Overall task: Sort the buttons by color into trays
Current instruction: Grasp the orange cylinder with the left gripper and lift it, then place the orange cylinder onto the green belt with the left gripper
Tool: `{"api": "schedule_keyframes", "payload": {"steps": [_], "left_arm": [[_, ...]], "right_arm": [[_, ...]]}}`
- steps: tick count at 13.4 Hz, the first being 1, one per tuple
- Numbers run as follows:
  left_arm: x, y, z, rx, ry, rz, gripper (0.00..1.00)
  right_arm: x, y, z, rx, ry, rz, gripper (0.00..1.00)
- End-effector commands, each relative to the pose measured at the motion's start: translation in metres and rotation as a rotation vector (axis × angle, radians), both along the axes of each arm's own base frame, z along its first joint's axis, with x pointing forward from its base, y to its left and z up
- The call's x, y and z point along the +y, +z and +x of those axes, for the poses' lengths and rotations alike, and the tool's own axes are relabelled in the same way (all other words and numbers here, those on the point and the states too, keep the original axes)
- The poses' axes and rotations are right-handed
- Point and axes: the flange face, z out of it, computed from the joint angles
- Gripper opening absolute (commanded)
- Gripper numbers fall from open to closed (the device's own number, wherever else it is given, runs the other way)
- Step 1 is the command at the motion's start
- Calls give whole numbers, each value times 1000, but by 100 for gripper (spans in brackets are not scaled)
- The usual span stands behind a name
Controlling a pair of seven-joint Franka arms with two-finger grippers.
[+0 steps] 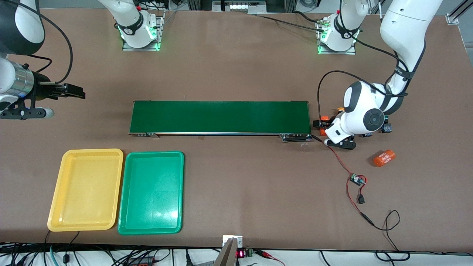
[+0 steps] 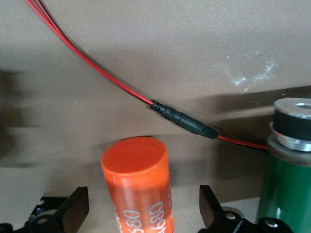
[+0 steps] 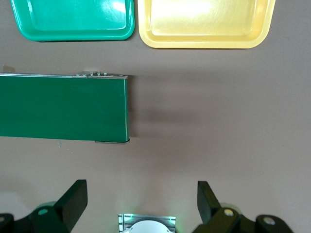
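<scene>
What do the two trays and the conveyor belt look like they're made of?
Yellow tray and green tray: likely moulded plastic, glossy; both throw bright glare and have rounded rims. Conveyor belt: looks like matte dark-green rubber or PVC, no glare, with a metal-looking side rail.

A robotics lab: two arm bases (image 1: 140, 31) are bolted along the top edge of a brown desk (image 1: 240, 177), a small conveyor (image 1: 220, 117) sits at the centre, a bare circuit board (image 1: 357, 180) with loose red wiring lies at lower right, and cables (image 1: 111, 255) crowd the bottom edge.
</scene>
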Motion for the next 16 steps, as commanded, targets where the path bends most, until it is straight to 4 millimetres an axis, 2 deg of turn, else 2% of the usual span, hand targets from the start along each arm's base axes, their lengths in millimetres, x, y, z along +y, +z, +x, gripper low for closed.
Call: {"api": "schedule_keyframes", "payload": {"steps": [1,2,3,4,5,7,9,10,11,12,14,16], "left_arm": [[1,-1,-1,-4,2,-19,82],[0,0,-1,-1,-2,-19,47],[0,5,1,-8,3,-16,23],[-1,13,4,-19,7,-17,7],[-1,22,7,-28,-1,-17,0],[-1,48,16,-76,-15,-10,0],[-3,88,31,-138,-92,-17,0],[-11,111,38,-156,-175,-10,0],[-30,132,39,-171,-305,-1,0],[-40,144,36,-187,-398,-7,0],[-76,145,19,-156,-559,-47,0],[-121,143,1,-148,-781,-102,0]], "right_arm": [[0,0,-1,4,4,4,100],[0,-1,-1,5,6,4,100],[0,0,-1,2,6,4,100],[0,-1,-1,5,6,4,100],[0,-2,0,5,6,4,100],[-1,-3,0,7,10,4,100],[0,-3,0,8,10,6,100],[0,-3,0,8,9,5,100],[0,-3,0,8,9,5,100],[0,-3,0,8,9,5,100],[0,-3,0,8,10,6,100],[-1,-3,0,4,7,4,100]]}}
